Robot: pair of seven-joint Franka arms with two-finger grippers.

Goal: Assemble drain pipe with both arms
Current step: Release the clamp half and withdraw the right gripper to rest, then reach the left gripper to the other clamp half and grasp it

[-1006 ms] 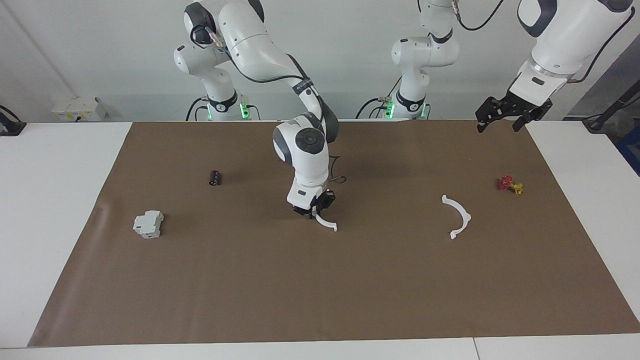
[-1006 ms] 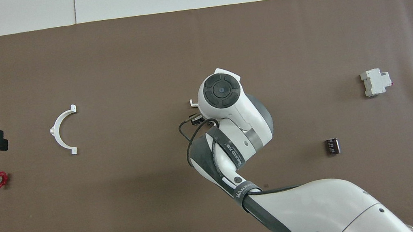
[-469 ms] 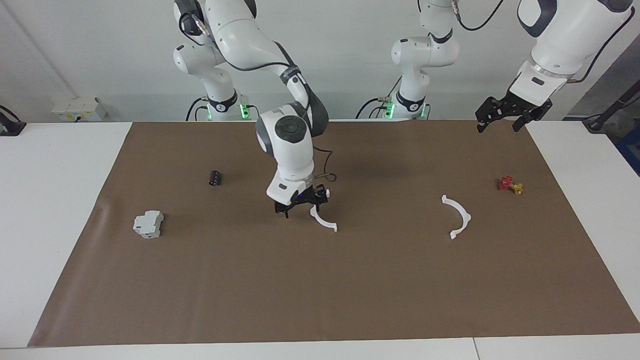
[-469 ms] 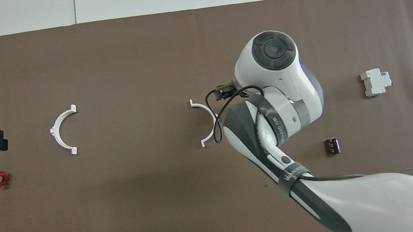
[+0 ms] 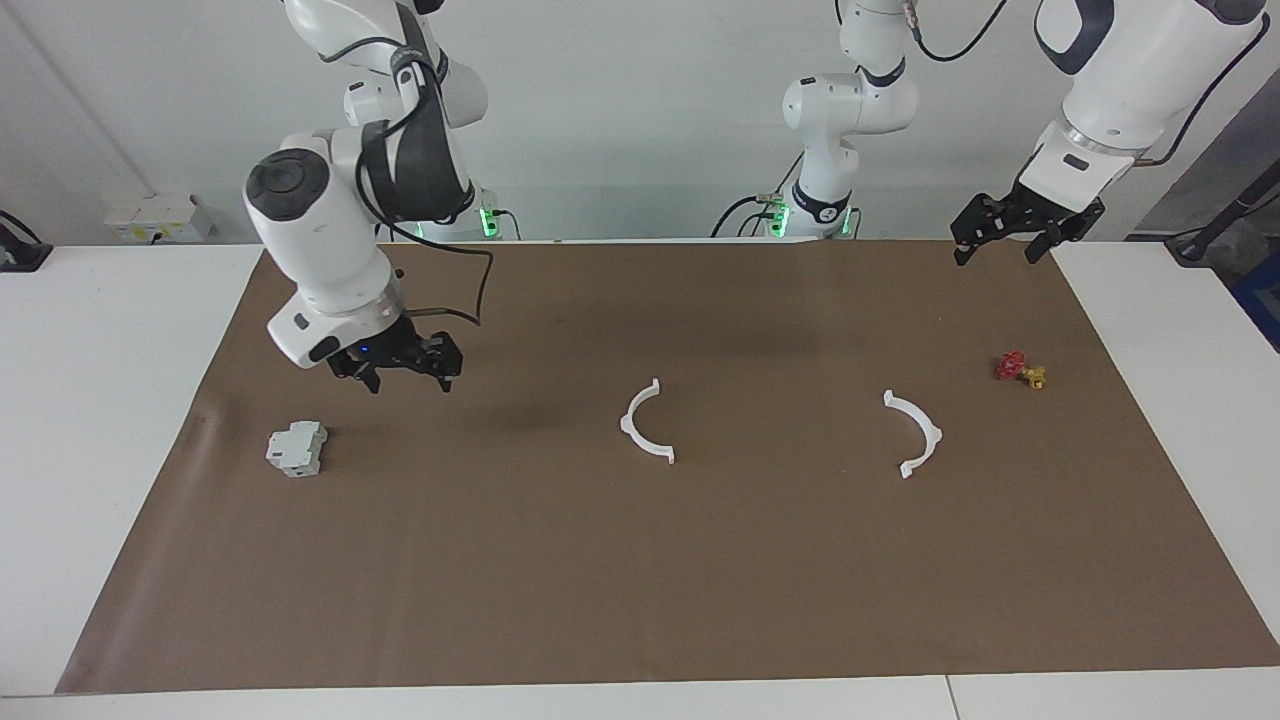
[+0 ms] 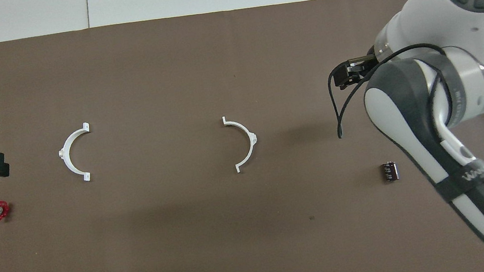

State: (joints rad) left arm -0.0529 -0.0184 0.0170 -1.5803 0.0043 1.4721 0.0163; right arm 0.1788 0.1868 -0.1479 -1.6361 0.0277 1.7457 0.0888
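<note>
Two white half-ring arcs lie flat on the brown mat, well apart: the central arc (image 5: 644, 423) and the second arc (image 5: 915, 433) at its 3 o'clock in the facing view, hollows facing each other. A red-and-yellow valve (image 5: 1020, 370) sits beside the second; a grey block (image 5: 297, 447) toward the right arm's end. Right end effector (image 5: 397, 366) hangs wide, empty; left end effector (image 5: 1010, 230) waits, wide.

Right hand (image 5: 405, 372) now open, off centre half-ring (image 5: 642, 424), raised.

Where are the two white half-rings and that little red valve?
Mid-table half-ring (image 5: 641, 428), facing view, middle of its arc.
Second half-ring (image 5: 922, 432), facing view, middle of its arc.
Red valve (image 5: 1012, 364), facing view, its red handwheel.
</note>
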